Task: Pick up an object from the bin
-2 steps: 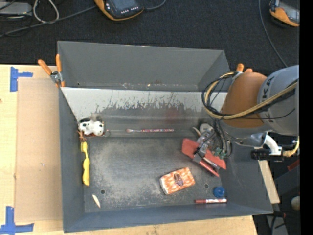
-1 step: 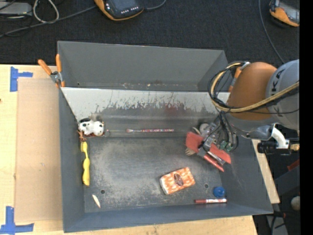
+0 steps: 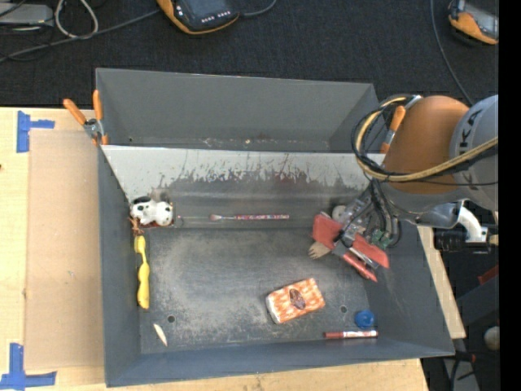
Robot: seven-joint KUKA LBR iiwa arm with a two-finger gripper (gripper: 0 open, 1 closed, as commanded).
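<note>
- Lower right of the bin (image 3: pixel 122 243): a red pen (image 3: pixel 350 333) and a blue ball (image 3: pixel 364 319). An orange packet (image 3: pixel 295 300) lies just left of them, all apart from the arm.
- Left side: a yellow stick (image 3: pixel 142 271), well apart.
- Right of centre: the gripper (image 3: pixel 352 243) is down at the floor, by a small tan thing. Whether the jaws are open or closed on it cannot be told.
- Judged step: the grasp itself. Next, a firm closing on the tan thing, then a straight lift.
- Left wall: a white toy (image 3: pixel 152 212), untouched.
</note>
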